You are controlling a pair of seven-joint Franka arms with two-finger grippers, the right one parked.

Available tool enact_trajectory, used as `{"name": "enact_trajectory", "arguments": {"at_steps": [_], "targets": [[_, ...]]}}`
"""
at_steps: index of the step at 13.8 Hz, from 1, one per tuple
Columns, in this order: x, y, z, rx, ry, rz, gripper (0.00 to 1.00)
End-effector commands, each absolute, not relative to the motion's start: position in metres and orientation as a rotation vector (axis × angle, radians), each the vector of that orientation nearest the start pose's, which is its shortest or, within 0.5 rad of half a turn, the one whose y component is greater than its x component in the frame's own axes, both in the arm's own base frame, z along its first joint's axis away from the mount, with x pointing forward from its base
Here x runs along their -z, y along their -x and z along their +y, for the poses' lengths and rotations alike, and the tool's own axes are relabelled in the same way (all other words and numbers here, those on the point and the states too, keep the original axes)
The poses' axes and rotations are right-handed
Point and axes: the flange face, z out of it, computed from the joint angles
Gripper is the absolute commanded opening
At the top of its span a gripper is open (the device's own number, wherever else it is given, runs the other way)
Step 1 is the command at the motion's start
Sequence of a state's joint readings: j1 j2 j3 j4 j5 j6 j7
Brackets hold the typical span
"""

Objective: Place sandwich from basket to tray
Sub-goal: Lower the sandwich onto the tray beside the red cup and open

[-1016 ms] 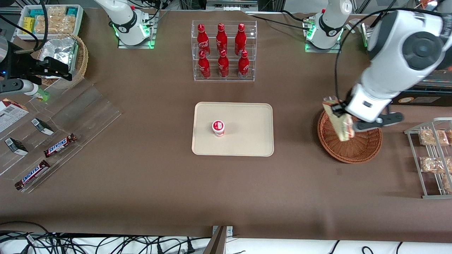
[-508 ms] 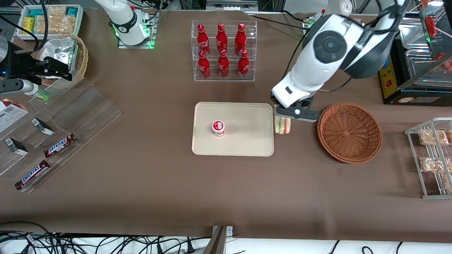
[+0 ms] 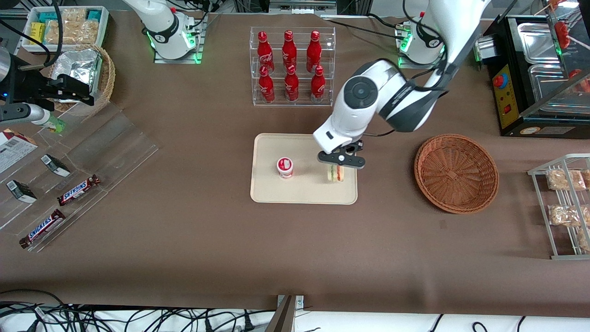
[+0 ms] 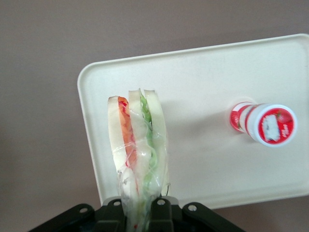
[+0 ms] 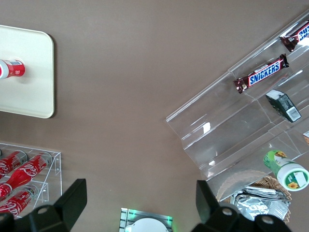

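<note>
My left gripper [image 3: 336, 168] is shut on the wrapped wedge sandwich [image 3: 335, 173] and holds it above the cream tray [image 3: 272, 192], over the tray's end nearest the basket. In the left wrist view the sandwich [image 4: 137, 145] hangs from the gripper [image 4: 140, 215] with its red, green and pale layers showing over the tray [image 4: 193, 159]. The reddish-brown wicker basket [image 3: 456, 173] stands on the table toward the working arm's end, with nothing in it.
A small red-and-white cup [image 3: 285, 167] stands in the tray's middle, beside the sandwich; it also shows in the left wrist view [image 4: 263, 124]. A clear rack of red bottles [image 3: 291, 67] stands farther from the front camera than the tray. A wire rack of bagged snacks [image 3: 564, 203] stands beside the basket.
My gripper has carried the sandwich down from above the basket, sideways across the table and over the tray's edge. The basket is left empty.
</note>
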State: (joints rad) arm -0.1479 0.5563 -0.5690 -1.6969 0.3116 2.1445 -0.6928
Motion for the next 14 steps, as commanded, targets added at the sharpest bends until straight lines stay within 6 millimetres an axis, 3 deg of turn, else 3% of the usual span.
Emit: {"name": "enact_trajectory", "arguments": {"at_steps": [1,4,10,14], "targets": [[-0.282,-0.535,-0.411,-0.015,3.128,0.196,0.0],[-0.254,-0.529,-0.418,0.005,3.097,0.179,0.0],[-0.235,-0.522,-0.425,-0.017,3.093,0.161,0.01],[-0.225,-0.522,-0.426,-0.028,3.101,0.159,0.19]]}}
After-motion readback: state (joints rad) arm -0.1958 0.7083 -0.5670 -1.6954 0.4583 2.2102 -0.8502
